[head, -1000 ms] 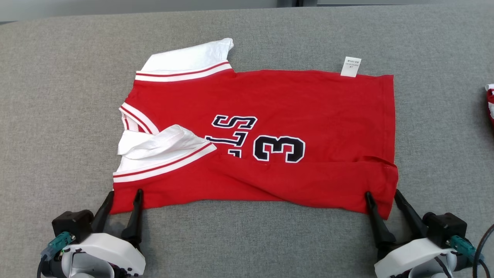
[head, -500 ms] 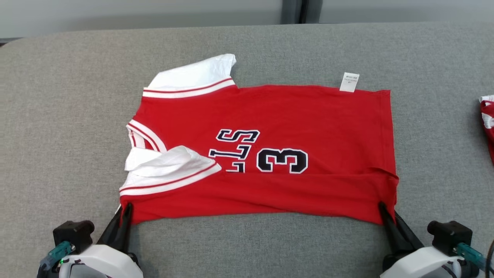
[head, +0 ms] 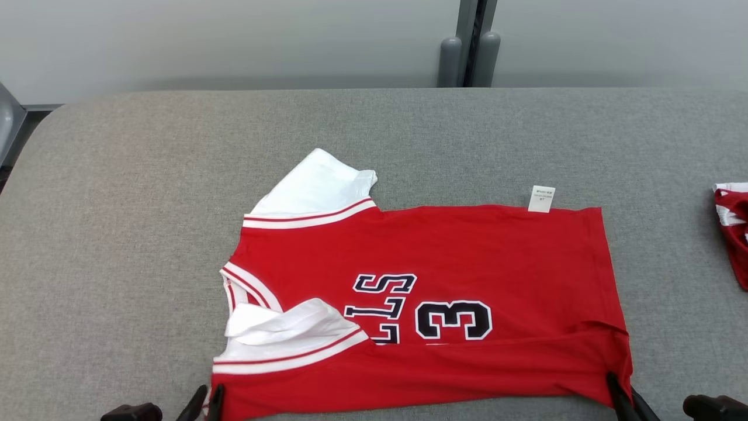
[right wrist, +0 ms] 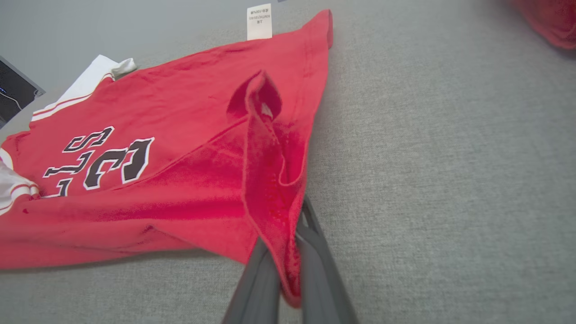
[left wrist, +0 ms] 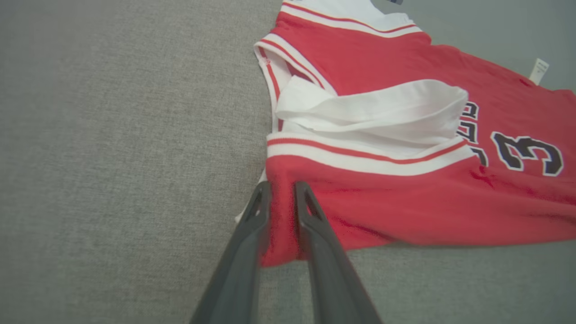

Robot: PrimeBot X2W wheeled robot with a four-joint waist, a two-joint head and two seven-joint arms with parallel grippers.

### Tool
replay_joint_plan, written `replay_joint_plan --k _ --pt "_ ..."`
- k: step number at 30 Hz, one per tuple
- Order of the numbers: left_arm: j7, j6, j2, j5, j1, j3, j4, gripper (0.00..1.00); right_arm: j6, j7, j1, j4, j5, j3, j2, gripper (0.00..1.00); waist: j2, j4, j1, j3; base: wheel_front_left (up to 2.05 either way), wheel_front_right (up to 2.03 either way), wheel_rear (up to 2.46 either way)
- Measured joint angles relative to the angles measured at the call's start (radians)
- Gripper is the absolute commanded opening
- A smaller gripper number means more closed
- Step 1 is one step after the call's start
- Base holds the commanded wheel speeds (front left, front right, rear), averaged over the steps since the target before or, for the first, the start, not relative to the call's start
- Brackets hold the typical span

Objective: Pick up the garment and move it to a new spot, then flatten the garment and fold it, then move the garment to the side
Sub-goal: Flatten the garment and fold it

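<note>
Bottom of head view: L gripper [left wrist: 282,185] clenched on lower-left corner of red jersey [head: 444,257], fingers pointing up-frame. R gripper [head: 620,393] clamped on lower-right hem corner, cloth bunched betw. fingers. Jersey lies mid-frame on grey table [head: 117,204], sleeves at left. Further up: white tag [head: 541,199] on far edge; 2nd red garment [head: 733,234] at right edge.

The grey fabric table [head: 117,234] bears a red jersey [head: 467,251] stretching between the left gripper [head: 207,408] and right gripper [head: 624,404], plus another red-and-white garment [head: 733,234] well off the right gripper's outer side.
</note>
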Motion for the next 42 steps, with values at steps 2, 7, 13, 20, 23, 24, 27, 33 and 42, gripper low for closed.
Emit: replay_joint_plan --k 2,7,13,20,23,24,27,33,42 --pt "-0.004 0.011 -0.001 0.004 0.005 -0.004 0.013 1.0 0.0 0.005 0.011 -0.002 0.0 -0.004 0.004 0.0 0.0 -0.001 0.0 -0.011 0.0 0.0 0.0" --pt "-0.082 0.026 -0.021 0.03 -0.001 -0.002 0.016 1.0 0.0 -0.004 0.003 -0.011 -0.021 -0.01 0.018 1.0 0.0 -0.008 0.0 -0.037 0.0 0.0 0.0" --pt "-0.179 0.028 -0.014 0.056 -0.047 0.023 -0.013 1.0 0.0 -0.03 -0.038 -0.075 -0.057 -0.046 0.022 1.0 0.0 -0.016 0.0 -0.041 0.0 0.0 0.0" --pt "-0.202 0.034 0.01 0.089 -0.113 0.026 -0.046 1.0 0.0 -0.018 -0.103 -0.185 -0.1 -0.066 0.013 1.0 0.0 -0.025 0.0 -0.034 0.0 0.0 0.0" --pt "-0.196 0.038 0.02 0.1 -0.131 0.025 -0.058 1.0 0.0 -0.003 -0.104 -0.206 -0.112 -0.071 0.008 1.0 0.0 -0.019 0.0 -0.031 0.0 0.0 0.0" --pt "-0.193 0.04 0.022 0.1 -0.136 0.025 -0.061 1.0 0.0 0.0 -0.104 -0.21 -0.113 -0.071 0.01 1.0 0.0 -0.018 -0.0001 -0.03 0.0 0.0 0.0" --pt "-0.186 0.044 0.031 0.102 -0.139 0.024 -0.067 1.0 0.0 0.007 -0.096 -0.216 -0.113 -0.073 0.016 1.0 0.0 -0.015 0.0 -0.023 0.0 0.0 0.0" --pt "-0.179 0.053 0.032 0.102 -0.138 0.019 -0.076 1.0 0.0 0.016 -0.088 -0.224 -0.113 -0.083 0.027 1.0 0.0 -0.014 0.0 -0.014 0.0 0.0 0.0" --pt "-0.19 0.043 0.035 0.102 -0.247 0.019 -0.109 1.0 0.0 0.019 -0.105 -0.248 -0.113 -0.084 0.032 1.0 0.0 -0.01 0.0 0.045 0.0 0.0 0.0"
